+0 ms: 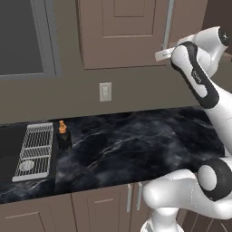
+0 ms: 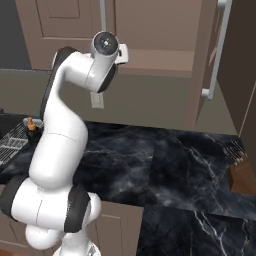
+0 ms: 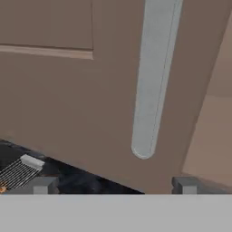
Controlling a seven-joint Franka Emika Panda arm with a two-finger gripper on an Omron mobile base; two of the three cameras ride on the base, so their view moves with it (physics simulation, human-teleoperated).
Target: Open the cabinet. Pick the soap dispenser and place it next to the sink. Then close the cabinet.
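Tool (image 3: 113,185) released, its two blunt grey tips spread wide and gripping nothing, raised before the cabinet (image 1: 122,31). Just ahead: a flat, round-ended silver bar handle (image 3: 152,81) on a matte taupe recessed-panel door. In the right base view the other door (image 2: 212,55) hangs open, showing a pale inner shelf (image 2: 160,60). Below lies the glossy black marble-veined countertop (image 1: 136,145). Soap dispenser (image 1: 63,134), squat black bottle with orange pump, stands on the countertop just beside the dark sink (image 1: 9,145) and its pale ribbed metal rack (image 1: 34,152).
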